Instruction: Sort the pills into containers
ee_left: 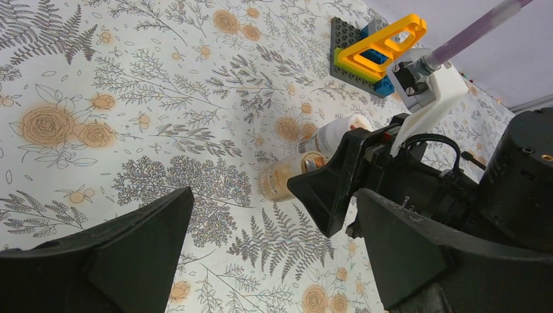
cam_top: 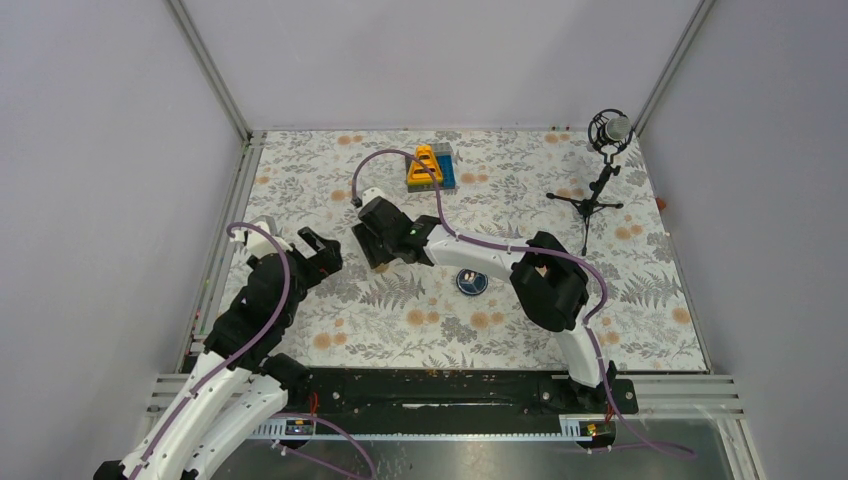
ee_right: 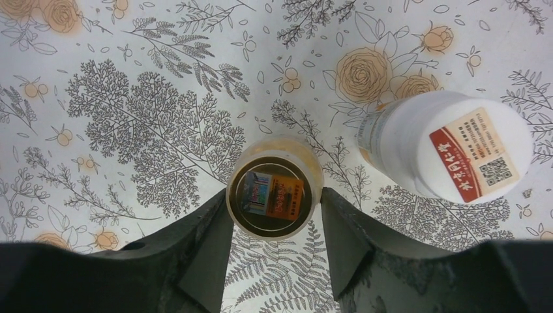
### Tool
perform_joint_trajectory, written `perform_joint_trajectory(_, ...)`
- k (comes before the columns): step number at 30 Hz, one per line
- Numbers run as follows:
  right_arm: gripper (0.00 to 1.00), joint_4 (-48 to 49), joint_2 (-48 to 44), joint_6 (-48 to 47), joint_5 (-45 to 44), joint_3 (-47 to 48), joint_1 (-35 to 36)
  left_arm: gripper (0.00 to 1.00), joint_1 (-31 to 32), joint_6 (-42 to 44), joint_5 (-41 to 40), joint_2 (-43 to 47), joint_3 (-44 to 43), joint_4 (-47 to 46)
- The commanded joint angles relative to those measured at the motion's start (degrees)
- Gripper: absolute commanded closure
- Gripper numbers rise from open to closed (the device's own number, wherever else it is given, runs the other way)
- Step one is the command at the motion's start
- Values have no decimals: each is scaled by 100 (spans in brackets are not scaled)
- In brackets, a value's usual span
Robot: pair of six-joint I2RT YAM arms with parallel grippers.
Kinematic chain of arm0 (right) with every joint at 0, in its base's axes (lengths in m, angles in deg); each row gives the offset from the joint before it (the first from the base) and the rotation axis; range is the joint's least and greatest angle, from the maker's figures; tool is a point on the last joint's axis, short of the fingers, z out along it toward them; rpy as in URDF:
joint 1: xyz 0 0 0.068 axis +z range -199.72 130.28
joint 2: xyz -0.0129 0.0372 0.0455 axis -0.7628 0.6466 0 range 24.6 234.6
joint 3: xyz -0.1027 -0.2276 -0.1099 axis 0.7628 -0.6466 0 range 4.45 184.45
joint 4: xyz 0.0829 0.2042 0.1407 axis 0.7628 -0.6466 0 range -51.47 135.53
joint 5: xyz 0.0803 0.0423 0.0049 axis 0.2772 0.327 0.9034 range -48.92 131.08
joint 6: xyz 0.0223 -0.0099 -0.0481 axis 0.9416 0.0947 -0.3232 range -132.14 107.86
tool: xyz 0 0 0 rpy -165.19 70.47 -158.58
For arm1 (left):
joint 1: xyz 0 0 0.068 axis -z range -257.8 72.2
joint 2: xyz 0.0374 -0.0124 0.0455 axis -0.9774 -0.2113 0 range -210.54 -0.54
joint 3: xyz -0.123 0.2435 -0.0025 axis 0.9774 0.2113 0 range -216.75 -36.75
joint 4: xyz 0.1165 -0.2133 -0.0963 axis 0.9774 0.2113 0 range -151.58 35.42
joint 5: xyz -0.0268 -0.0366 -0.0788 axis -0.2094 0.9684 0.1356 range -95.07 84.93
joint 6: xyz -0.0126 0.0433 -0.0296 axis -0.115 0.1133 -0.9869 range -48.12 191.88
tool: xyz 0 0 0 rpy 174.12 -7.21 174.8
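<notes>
Right jaws: half open, sitting either side of the brown bottle [ee_right: 274, 186] on the bench [cam_top: 300, 180]; cannot tell if squeezing.
Left jaws: hanging wide open, holding nothing.
Danger: white bottle [ee_right: 450, 153] standing close at 2 o'clock; a crooked squeeze could tip both.

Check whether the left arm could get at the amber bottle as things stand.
Probably not for a grasp. The open left hand faces the amber bottle, but the right hand sits over it, fingers close on both sides, and the white bottle stands right beside it.
</notes>
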Motion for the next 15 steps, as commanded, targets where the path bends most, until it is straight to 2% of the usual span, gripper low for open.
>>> perform_joint_trajectory(1,47,-143,-195,24,-385,281,62,1,-27,52,22,-24,78,-145)
perform_joint_trajectory(6,48,-185,-237,60,-643,255,62,2,-27,65,50,-30,127,-154)
perform_joint_trajectory(9,34,-163,-268,-15,-563,245,60,1,-27,73,111,-70,145,-163)
perform_joint_trajectory(11,30,-137,-275,-59,-512,254,62,2,-27,78,123,-91,146,-173)
perform_joint_trajectory(15,33,-68,-329,-109,-453,251,62,1,-27,83,128,-88,157,-172)
